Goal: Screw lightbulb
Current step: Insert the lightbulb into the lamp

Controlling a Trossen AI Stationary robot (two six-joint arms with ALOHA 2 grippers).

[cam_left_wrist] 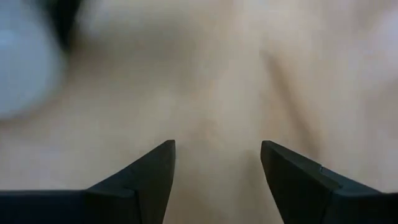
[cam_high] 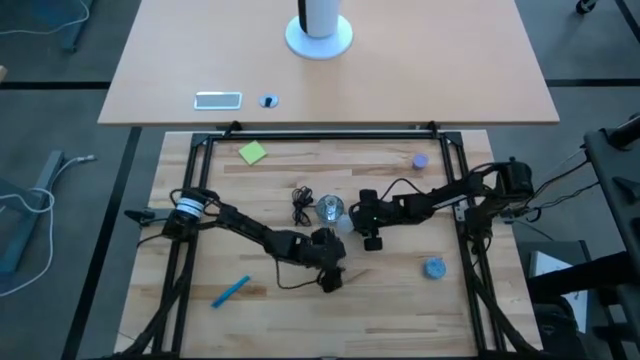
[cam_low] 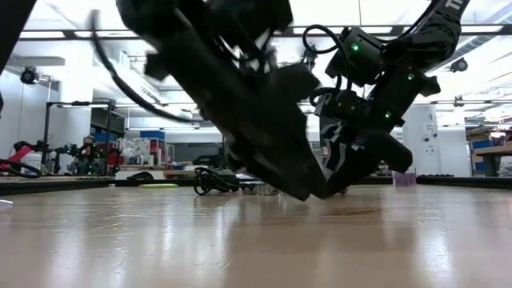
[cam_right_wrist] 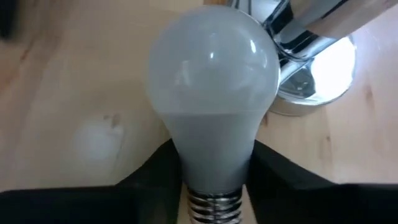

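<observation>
The lightbulb (cam_right_wrist: 214,81), white with a silvery screw base, fills the right wrist view. Its round end points at the shiny metal socket (cam_right_wrist: 311,74), which stands on the table near the middle (cam_high: 330,209). My right gripper (cam_right_wrist: 214,168) is shut on the bulb and reaches in from the table's right (cam_high: 352,222). My left gripper (cam_left_wrist: 217,168) stands open over bare wood, a little nearer the front edge (cam_high: 333,272). There is nothing between its fingers. My right gripper pinches the bulb's narrow neck (cam_right_wrist: 214,158), just above the screw threads, between its two fingers (cam_right_wrist: 155,171). The fingers slant down from the table's right and lie along the bulb, its round end pointing away from them. I cannot tell whether the bulb rests on the table.
A black cord (cam_high: 300,205) lies coiled left of the socket. A blue-grey round cap (cam_high: 434,268) sits near the front right and a blue pen (cam_high: 230,291) at the front left. A green note (cam_high: 252,152) and a small purple thing (cam_high: 420,160) lie near the far edge.
</observation>
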